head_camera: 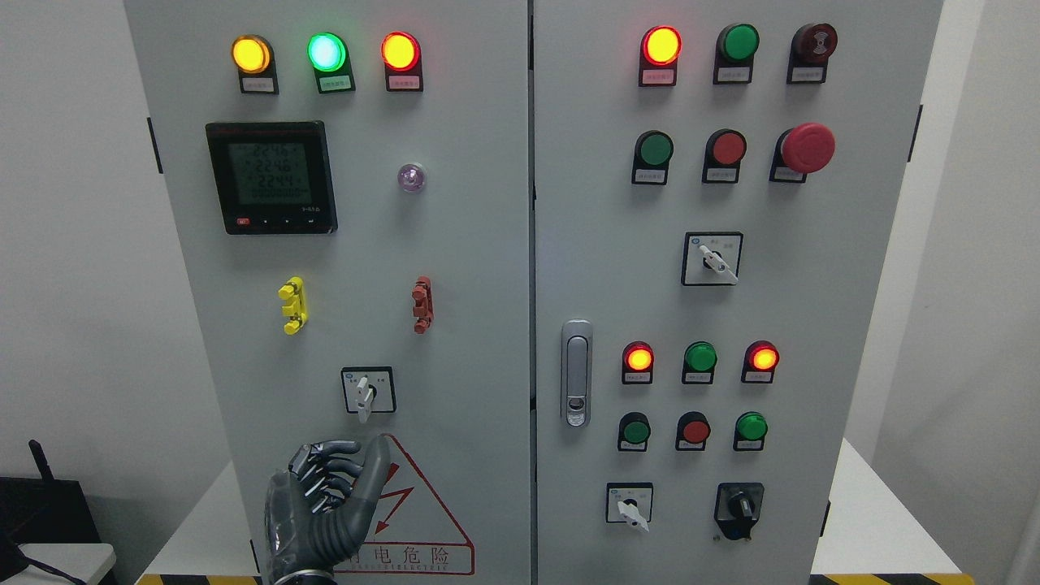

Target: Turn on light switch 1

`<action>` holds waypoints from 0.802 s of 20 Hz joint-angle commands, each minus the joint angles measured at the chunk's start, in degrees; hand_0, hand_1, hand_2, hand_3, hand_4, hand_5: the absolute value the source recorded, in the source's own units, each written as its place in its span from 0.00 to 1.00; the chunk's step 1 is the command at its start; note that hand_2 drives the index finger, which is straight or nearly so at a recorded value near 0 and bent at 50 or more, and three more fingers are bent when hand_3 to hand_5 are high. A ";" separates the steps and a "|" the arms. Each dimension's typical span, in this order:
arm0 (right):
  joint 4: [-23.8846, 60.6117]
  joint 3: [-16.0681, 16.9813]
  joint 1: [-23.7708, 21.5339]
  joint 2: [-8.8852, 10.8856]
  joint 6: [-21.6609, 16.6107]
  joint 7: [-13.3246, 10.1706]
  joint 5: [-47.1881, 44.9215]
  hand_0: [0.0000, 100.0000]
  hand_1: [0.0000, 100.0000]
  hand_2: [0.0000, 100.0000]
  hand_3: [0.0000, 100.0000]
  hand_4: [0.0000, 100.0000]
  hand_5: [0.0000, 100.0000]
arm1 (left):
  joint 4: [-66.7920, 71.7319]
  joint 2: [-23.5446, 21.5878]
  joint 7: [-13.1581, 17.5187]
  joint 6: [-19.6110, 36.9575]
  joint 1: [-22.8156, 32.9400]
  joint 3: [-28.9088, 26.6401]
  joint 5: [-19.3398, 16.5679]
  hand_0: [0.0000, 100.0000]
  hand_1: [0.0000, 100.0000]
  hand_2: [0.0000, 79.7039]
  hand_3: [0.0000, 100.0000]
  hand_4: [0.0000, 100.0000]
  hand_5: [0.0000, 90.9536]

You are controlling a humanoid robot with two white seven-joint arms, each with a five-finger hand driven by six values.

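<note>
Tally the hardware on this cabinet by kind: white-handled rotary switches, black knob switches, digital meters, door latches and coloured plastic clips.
White-handled rotary switches: 3
Black knob switch: 1
Digital meter: 1
Door latch: 1
Plastic clips, one yellow and one red: 2
Total: 8

Bright, even light — sharp focus
</note>
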State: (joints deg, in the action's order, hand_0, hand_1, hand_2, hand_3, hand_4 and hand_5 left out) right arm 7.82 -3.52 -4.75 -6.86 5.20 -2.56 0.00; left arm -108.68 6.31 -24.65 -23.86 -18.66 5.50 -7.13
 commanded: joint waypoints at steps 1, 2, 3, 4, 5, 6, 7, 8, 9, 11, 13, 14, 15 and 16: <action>0.00 0.00 0.00 0.00 -0.01 0.01 -1.05 0.12 0.39 0.00 0.00 0.00 0.00 | 0.22 0.19 0.04 -0.92 -1.81 -0.93 0.19 0.11 0.60 0.61 0.72 0.82 0.86; 0.00 0.00 0.00 0.00 -0.01 0.01 -1.05 0.12 0.39 0.00 0.00 0.00 0.00 | 0.31 0.19 0.04 -1.19 -2.08 -0.93 0.19 0.11 0.60 0.61 0.72 0.82 0.86; 0.00 0.00 0.00 0.00 -0.01 0.01 -0.97 0.12 0.39 0.00 0.00 0.00 0.00 | 0.48 0.19 -0.13 -1.28 -2.08 -0.93 0.19 0.11 0.60 0.61 0.72 0.82 0.86; 0.00 0.00 0.00 0.00 -0.01 0.01 -0.97 0.12 0.39 0.00 0.00 0.00 0.00 | 0.49 0.19 -0.22 -1.28 -2.08 -1.01 0.10 0.11 0.60 0.61 0.72 0.82 0.86; 0.00 0.00 0.00 0.00 -0.01 0.01 -0.97 0.12 0.39 0.00 0.00 0.00 0.00 | 0.49 0.19 -0.22 -1.36 -2.17 -1.01 0.10 0.11 0.61 0.61 0.71 0.82 0.86; 0.00 0.00 0.00 0.00 -0.01 0.01 -1.05 0.12 0.39 0.00 0.00 0.00 0.00 | 0.40 0.19 -0.22 -1.54 -2.34 -1.01 0.10 0.11 0.61 0.61 0.71 0.82 0.86; 0.00 0.00 0.00 0.00 -0.01 0.01 -0.97 0.12 0.39 0.00 0.00 0.00 0.00 | 0.40 0.19 -0.22 -1.71 -2.52 -1.01 0.10 0.11 0.61 0.61 0.71 0.82 0.86; 0.00 0.00 0.00 0.00 -0.01 0.01 -0.97 0.12 0.39 0.00 0.00 0.00 0.00 | 0.40 0.19 -0.22 -1.72 -2.61 -1.01 0.10 0.11 0.61 0.61 0.71 0.82 0.86; 0.00 0.00 0.00 0.00 -0.01 0.01 -0.97 0.12 0.39 0.00 0.00 0.00 0.00 | 0.40 0.19 -0.22 -1.72 -2.69 -1.01 0.10 0.11 0.61 0.61 0.71 0.82 0.86; 0.00 0.00 0.00 0.00 -0.01 0.01 -1.05 0.12 0.39 0.00 0.00 0.00 0.00 | 0.40 0.19 -0.22 -1.72 -3.05 -1.01 0.10 0.11 0.61 0.61 0.71 0.82 0.85; 0.00 0.00 0.00 0.00 -0.01 0.01 -0.97 0.12 0.39 0.00 0.00 0.00 0.00 | 0.40 0.19 -0.22 -1.72 -3.13 -0.93 0.10 0.11 0.61 0.61 0.71 0.82 0.85; 0.00 0.00 0.00 0.00 -0.01 0.01 -1.05 0.12 0.39 0.00 0.00 0.00 0.00 | 0.49 0.19 -0.22 -1.80 -3.39 -0.93 0.19 0.11 0.61 0.61 0.71 0.82 0.85; 0.00 0.00 0.00 0.00 -0.01 0.01 -1.05 0.12 0.39 0.00 0.00 0.00 0.00 | 0.57 0.19 -0.22 -1.89 -3.57 -0.93 0.10 0.11 0.61 0.61 0.71 0.82 0.85; 0.00 0.00 0.00 0.00 -0.01 0.01 -0.97 0.12 0.39 0.00 0.00 0.00 0.00 | 0.75 0.28 -0.22 -2.15 -4.01 -0.93 0.10 0.11 0.61 0.61 0.71 0.82 0.85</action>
State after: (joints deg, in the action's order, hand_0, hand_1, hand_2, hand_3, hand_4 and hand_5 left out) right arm 7.82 -3.52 -4.75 -6.86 5.20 -2.56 0.00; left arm -108.33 6.47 -24.85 -25.64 -21.60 4.74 -7.02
